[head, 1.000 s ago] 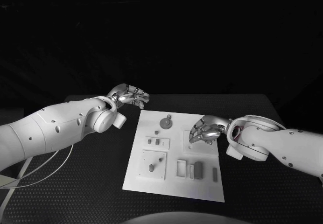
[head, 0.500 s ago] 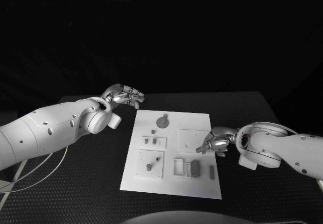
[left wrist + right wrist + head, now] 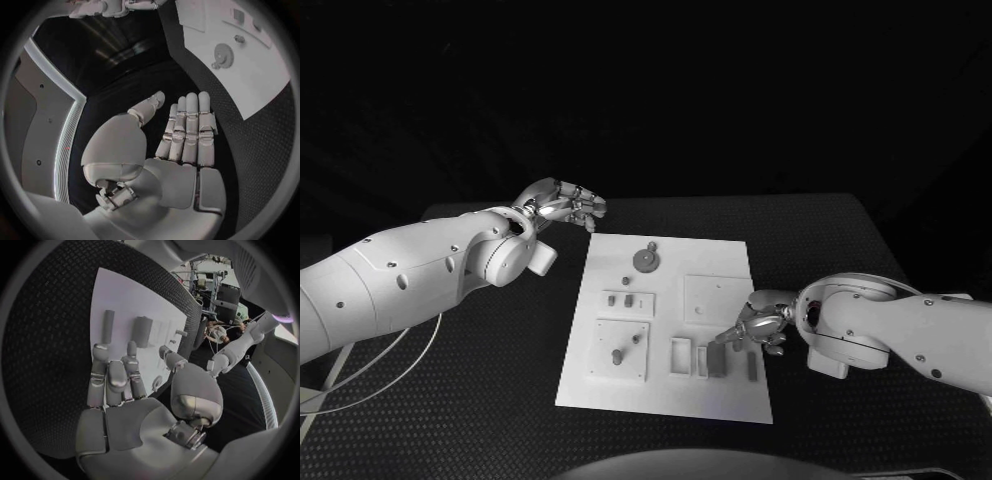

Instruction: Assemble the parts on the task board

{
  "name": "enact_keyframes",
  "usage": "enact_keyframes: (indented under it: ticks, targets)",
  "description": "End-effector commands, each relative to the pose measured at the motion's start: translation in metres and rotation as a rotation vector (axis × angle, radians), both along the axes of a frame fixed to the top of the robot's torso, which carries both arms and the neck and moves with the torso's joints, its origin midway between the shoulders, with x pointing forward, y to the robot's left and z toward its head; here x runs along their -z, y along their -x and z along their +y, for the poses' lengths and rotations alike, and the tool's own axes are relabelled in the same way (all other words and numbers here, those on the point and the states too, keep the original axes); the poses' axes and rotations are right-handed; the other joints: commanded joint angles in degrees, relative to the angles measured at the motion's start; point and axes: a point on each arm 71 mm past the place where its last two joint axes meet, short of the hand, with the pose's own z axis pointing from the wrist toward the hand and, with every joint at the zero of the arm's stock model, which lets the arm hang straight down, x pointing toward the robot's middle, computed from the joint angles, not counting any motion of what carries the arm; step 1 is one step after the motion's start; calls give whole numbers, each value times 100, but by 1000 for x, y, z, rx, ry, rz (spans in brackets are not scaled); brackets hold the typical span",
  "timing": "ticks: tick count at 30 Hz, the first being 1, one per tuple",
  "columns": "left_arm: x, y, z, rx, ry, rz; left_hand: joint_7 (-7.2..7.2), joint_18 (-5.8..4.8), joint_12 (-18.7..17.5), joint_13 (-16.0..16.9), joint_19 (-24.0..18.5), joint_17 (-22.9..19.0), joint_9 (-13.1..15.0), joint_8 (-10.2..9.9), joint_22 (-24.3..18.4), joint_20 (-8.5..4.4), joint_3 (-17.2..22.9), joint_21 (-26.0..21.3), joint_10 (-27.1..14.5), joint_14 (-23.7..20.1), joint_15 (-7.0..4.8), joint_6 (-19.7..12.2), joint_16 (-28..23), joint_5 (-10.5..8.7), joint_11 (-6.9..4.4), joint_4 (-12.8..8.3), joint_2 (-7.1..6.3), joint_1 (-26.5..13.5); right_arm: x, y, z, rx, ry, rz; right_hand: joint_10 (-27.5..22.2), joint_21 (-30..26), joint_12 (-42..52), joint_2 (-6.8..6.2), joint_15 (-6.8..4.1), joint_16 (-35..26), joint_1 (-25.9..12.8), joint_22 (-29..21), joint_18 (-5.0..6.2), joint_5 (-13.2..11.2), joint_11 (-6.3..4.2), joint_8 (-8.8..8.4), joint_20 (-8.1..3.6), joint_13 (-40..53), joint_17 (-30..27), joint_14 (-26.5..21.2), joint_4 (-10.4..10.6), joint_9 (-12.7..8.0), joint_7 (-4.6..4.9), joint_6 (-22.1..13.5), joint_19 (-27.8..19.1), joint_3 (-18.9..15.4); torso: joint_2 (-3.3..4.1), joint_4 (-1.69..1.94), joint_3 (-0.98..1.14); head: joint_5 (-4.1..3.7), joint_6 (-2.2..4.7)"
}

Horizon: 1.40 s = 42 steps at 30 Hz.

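Task board: white plate, centre of black table, long side running away from robot.
Parts on board: gear-like disc at far end; upright block and slim bar at near right, side by side.
R hand: over board's right edge, just beside block; fingers straight, slightly apart, nothing held.
L hand: off board, past far-left corner; fingers straight, close together, nothing held.
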Motion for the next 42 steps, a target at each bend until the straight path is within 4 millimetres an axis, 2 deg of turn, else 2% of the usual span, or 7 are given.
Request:
enact_keyframes:
  ticks: [1,12,27,34,38,40,42]
  targets:
    - [-1,0,-3,17,13,2,-1,62,19,-4,31,7,-8,31,6,7,-14,-23,-33,38,-9,-54,-25,-6,-11,35,-3,-76,6,0,0,15,33,18,-5,27,20,-24,14,27,-84,14,116,2,-18,-23,-41,17,25,48,53,12,11,-39,-8,10,5,12,0,-8,-1]
    - [-1,1,-2,16,13,2,-8,63,18,-5,30,19,-7,45,8,5,-15,-28,-37,37,-9,-39,-35,-4,-11,54,1,-89,23,6,9,-3,45,52,-1,36,9,-104,22,23,-129,36,116,3,-11,-50,-55,54,53,49,146,43,18,-59,-5,81,6,-8,8,44,-64]
    - [-1,1,-2,17,13,2,-8,64,17,-5,30,26,-11,45,10,5,-16,-31,-39,37,-10,-46,-40,-4,-10,60,0,-92,34,10,25,-31,38,61,-6,47,-4,-53,25,13,-68,59,116,3,-8,-62,-59,79,46,32,78,70,21,-63,-15,90,8,-6,17,77,-57]
    - [-1,1,-2,17,14,2,-7,64,17,-5,30,28,-12,45,11,5,-16,-32,-40,38,-10,-48,-42,-4,-10,62,-1,-93,38,13,29,-44,39,75,-4,59,-30,201,30,-2,35,105,116,3,-3,-96,-51,136,92,32,-292,124,25,-62,-43,-46,4,-8,7,91,-69]
    - [-1,1,-1,15,13,2,-7,65,17,-5,30,30,-13,45,12,5,-16,-33,-40,38,-10,-50,-43,-3,-10,63,-1,-93,38,12,29,-41,39,58,9,49,-67,540,33,-25,82,130,116,3,-2,-140,-36,188,146,49,-829,166,27,-38,-46,-152,5,-6,7,90,-85]
    - [-1,1,-1,14,13,1,-7,65,17,-5,30,31,-13,45,12,4,-16,-33,-40,38,-10,-50,-44,-3,-10,63,-1,-92,38,12,29,-41,40,56,15,47,-75,630,32,-30,109,135,116,3,-3,-144,-32,200,159,56,-980,178,24,-19,-42,-155,4,-6,7,90,-86]
    - [-1,1,-1,14,13,1,-7,65,17,-5,30,32,-13,45,12,4,-15,-33,-40,38,-10,-50,-44,-3,-10,63,-1,-92,37,12,30,-51,46,45,33,52,-80,864,25,-33,286,146,116,4,-13,-145,-38,217,182,71,-1281,197,18,9,-31,-91,3,-6,7,90,-90]
